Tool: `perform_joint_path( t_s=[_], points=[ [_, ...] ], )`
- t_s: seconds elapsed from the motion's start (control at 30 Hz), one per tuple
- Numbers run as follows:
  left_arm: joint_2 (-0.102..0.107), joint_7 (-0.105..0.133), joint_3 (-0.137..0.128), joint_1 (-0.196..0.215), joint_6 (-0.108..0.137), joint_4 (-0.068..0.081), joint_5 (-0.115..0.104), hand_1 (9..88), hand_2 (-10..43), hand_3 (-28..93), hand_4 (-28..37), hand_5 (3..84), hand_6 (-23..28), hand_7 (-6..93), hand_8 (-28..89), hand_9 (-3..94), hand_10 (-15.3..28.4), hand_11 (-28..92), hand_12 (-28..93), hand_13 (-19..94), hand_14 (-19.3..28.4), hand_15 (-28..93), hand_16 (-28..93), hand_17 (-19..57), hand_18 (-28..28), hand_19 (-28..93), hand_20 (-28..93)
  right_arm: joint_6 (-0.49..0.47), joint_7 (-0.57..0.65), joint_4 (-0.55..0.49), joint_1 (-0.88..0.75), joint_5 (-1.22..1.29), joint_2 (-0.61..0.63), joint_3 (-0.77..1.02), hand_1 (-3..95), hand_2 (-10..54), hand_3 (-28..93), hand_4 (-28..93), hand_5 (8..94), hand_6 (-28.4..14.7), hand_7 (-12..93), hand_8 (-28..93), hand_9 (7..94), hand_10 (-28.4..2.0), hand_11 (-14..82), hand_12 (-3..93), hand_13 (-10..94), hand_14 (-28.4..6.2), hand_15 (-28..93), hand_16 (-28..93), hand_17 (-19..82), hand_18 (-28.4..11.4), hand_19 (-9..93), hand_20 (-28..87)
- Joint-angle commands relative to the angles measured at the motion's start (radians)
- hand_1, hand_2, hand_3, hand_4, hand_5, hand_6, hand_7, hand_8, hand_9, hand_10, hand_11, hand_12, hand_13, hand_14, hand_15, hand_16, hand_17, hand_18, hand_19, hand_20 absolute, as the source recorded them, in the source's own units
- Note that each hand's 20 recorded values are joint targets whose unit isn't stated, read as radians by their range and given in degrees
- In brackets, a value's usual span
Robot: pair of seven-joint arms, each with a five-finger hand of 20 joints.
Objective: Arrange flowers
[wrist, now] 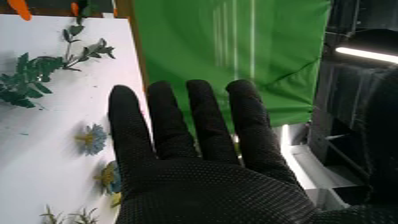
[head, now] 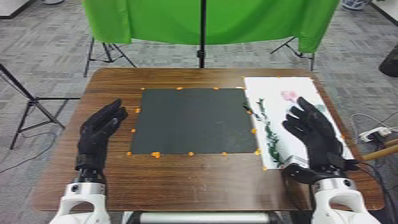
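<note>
Over on the right, green sprigs (head: 269, 131) and a pink flower (head: 289, 95) lie on the white sheet (head: 266, 86), beside the dark mat (head: 194, 120). The right hand (head: 311, 131), its fingers straight and slightly apart, blocks part of that sheet from sight; the left hand's (head: 98, 131) fingers are extended, close together. Green cloth (head: 160, 22) hangs beyond the table (head: 187, 192).

White sheet (head: 265, 84): partly hidden by the right hand (head: 311, 131) in the head view
Pink flower (head: 289, 95): petals too small to tell apart there
Blue-and-yellow flower (wrist: 111, 176): partly behind that hand, right wrist view
Leafy branch (wrist: 25, 82): cut off by the same view's edge
Thin sprigs (wrist: 51, 216): cut off likewise
Green cloth (head: 213, 22): cut off by the head view's top edge
</note>
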Motion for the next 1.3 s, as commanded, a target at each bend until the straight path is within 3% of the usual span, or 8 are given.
perform_joint_path(
  t_s=[0.03,0.27,0.47,0.7,0.87,0.93,1.13,1.3],
  points=[
    [-0.01,-0.026,-0.008,0.025,0.004,-0.004,0.001,36.9,-9.5,56,-17.9,43.8,3.2,12.6,-7,41.9,11.5,16,13,33,15.8,21,2,4.9,13.3,7,19,-0.008,0.023,-0.011,-0.013,-0.028,0.007,0.006,19.7,-9.5,73,-24,32.5,-3.5,12,-7,36.7,-15.0,3.6,18.0,28,-17.0,6,23,16,-17.4,12,25],
    [-0.01,-0.027,-0.011,0.027,-0.001,-0.008,0.007,36.8,-9.5,57,-17.8,43.7,3.2,12.6,-7,41.9,11.5,16,13,33,15.9,21,2,4.6,13.3,7,18,0.058,0.106,-0.03,-0.011,-0.122,0.025,0.003,22.2,-9.5,74,-24,33.8,-3.9,13,-7,37.9,-15.3,3.9,18.4,30,-16.9,7,24,17,-17.1,18,28],
    [-0.007,-0.031,-0.013,0.032,0.006,-0.013,0.006,36.8,-9.5,57,-17.7,43.7,3.2,12.6,-7,42.0,11.5,16,13,33,15.8,21,2,4.5,13.2,7,18,0.15,0.388,-0.072,-0.006,-1.013,0.149,-0.039,27.1,-9.5,68,-27,47.2,-5.7,17,-8,51.0,-17.7,15.7,21.4,50,-15.9,32,23,25,-19.5,57,42],
    [0.003,-0.038,-0.015,0.027,0.0,-0.015,0.018,37.0,-9.5,57,-17.6,43.8,3.3,12.6,-7,42.0,11.5,16,13,33,15.9,21,2,4.5,13.1,7,18,0.041,0.528,-0.059,0.021,-1.25,0.35,-0.079,52.5,-9.5,4,-14,58.2,-6.4,17,-6,60.6,-18.8,22.1,24.1,61,-15.6,52,23,34,-21.5,71,51],
    [0.007,-0.039,-0.017,0.029,0.011,-0.02,0.01,37.1,-9.5,57,-17.5,43.7,3.3,12.5,-7,42.0,11.5,16,13,33,15.9,21,2,4.5,13.1,7,18,-0.021,0.597,-0.018,0.079,-1.3,0.436,-0.148,52.5,-9.5,8,-14,59.4,-6.6,17,-5,61.6,-18.8,23.0,25.1,63,-14.9,56,24,38,-21.2,75,52],
    [0.009,-0.041,-0.015,0.027,0.009,-0.02,0.014,37.1,-9.5,57,-17.5,43.8,3.3,12.5,-7,42.0,11.5,16,13,33,15.9,21,2,4.5,13.1,7,18,-0.033,0.615,0.004,0.104,-1.314,0.461,-0.175,45.2,-9.5,31,-26,60.1,-6.9,18,-5,61.7,-18.5,25.5,26.1,65,-14.1,58,24,39,-20.9,78,52],
    [0.01,-0.046,-0.012,0.025,0.009,-0.022,0.015,37.1,-9.5,57,-17.3,43.8,3.2,12.6,-7,42.0,11.5,16,13,33,15.9,21,2,4.5,13.1,7,18,-0.057,0.644,0.055,0.158,-1.33,0.507,-0.234,48.9,-9.5,25,-28,60.5,-7.4,23,-4,60.8,-18.9,32.6,31.4,66,-13.5,60,25,42,-20.1,80,52],
    [0.011,-0.051,-0.006,0.025,0.008,-0.024,0.018,37.0,-9.5,57,-17.3,43.8,3.3,12.6,-7,42.0,11.5,16,13,33,15.9,21,2,4.4,13.1,7,18,-0.095,0.675,0.099,0.229,-1.319,0.513,-0.305,39.3,-9.5,47,-28,63.2,-6.4,31,-5,63.7,-18.2,39.2,34.3,70,-11.5,62,26,47,-18.9,83,52]
  ],
)
